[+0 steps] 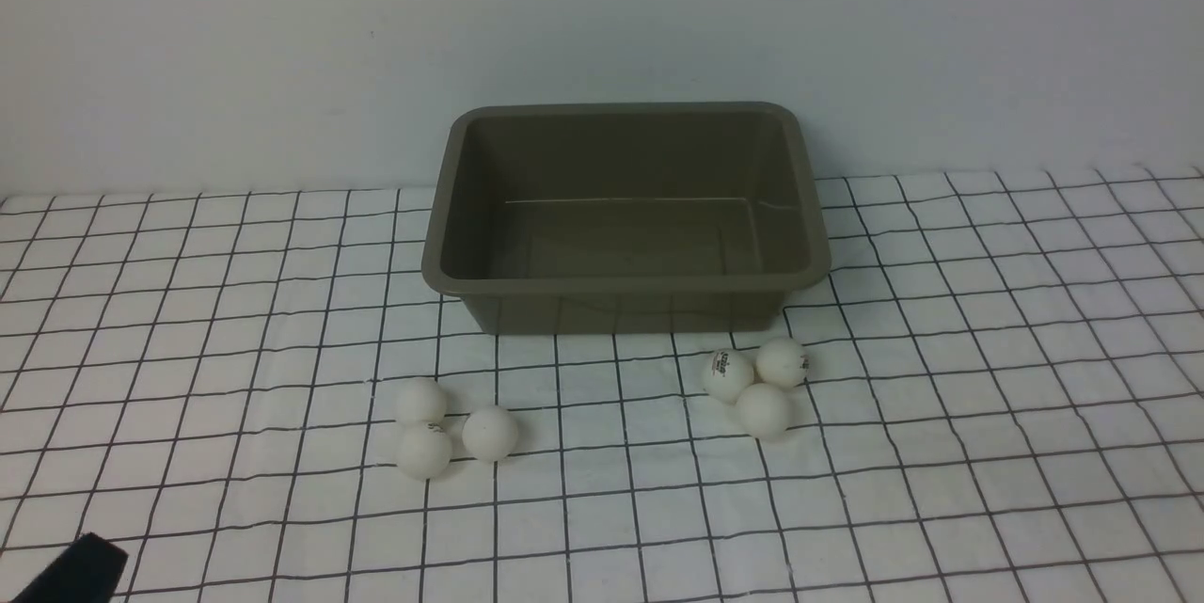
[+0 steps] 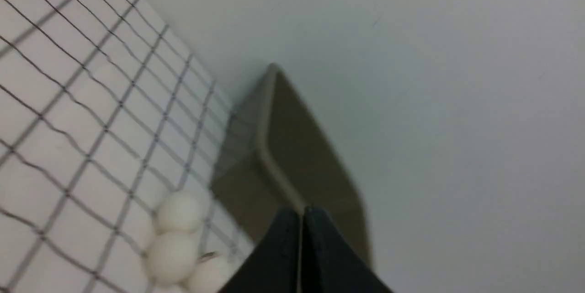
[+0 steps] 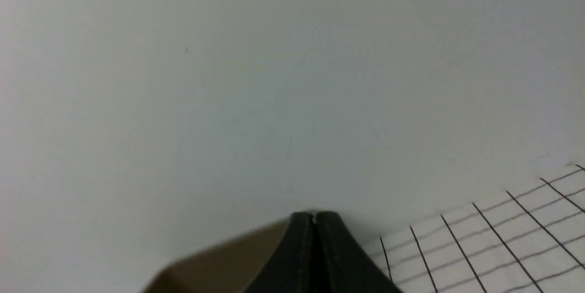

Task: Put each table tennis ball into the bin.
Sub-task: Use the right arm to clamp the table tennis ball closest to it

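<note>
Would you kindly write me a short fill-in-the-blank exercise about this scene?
The number of table tennis balls inside the bin is ___.
The balls lie in two clusters of ___ each.
The left hand and the right hand are both ___, holding nothing.
Missing words: zero, three, shut.

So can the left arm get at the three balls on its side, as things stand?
Probably yes. Only bare checked cloth lies between the left tool and the three left balls; the bin sits behind them. The tool is shut, so it would need to open first.
</note>
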